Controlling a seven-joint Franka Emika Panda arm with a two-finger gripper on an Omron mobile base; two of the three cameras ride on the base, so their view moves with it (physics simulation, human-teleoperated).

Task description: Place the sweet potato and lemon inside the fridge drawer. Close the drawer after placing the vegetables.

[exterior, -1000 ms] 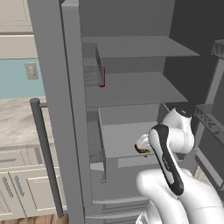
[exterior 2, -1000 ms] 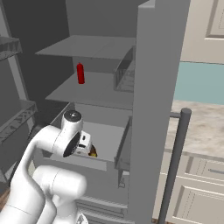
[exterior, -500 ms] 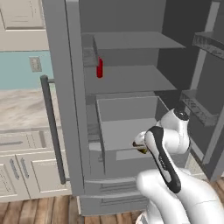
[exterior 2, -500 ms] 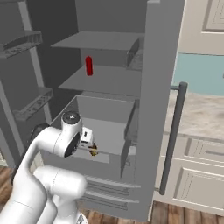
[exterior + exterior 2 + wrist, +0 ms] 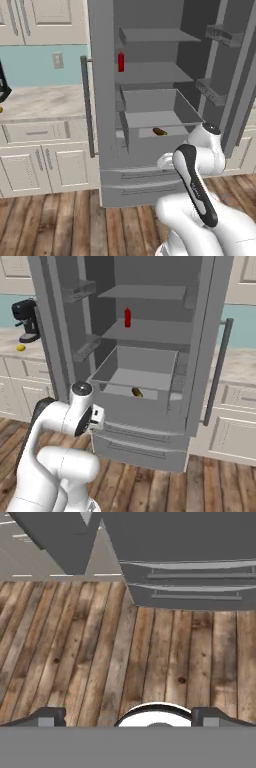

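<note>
A white robot arm is standing before an open fridge, its fingers (image 5: pixel 127 718) spread wide and gripping nothing, pointing down at the wooden floor (image 5: pixel 100 657) in the hand view. The sweet potato (image 5: pixel 159 132) is already lying in the fridge drawer (image 5: pixel 150 107), which is hanging pulled out below the middle shelf (image 5: pixel 155 74); from the right side the same brown stub (image 5: pixel 136 392) is showing near the drawer's front wall. The lemon (image 5: pixel 20 347) is sitting as a small yellow speck on the counter (image 5: pixel 12 348) left of the fridge, just below a black coffee machine (image 5: pixel 26 318) and well apart from the drawer.

The lemon is looking light, firm and round, so it is likely to roll if nudged; a grip across its middle, fingers on opposite sides, seems the safest hold, though its waxy skin may slip under a loose pinch. The sweet potato appears stiff and needs no further handling.

The counter is pale stone over cream cabinets (image 5: pixel 30 165), with a blue wall (image 5: pixel 35 62) and an outlet (image 5: pixel 58 60) behind. A red bottle (image 5: pixel 120 62) is standing on the middle shelf. The open doors (image 5: pixel 55 331) are crowding both sides, so the base will probably need to drive left to reach the fruit.
</note>
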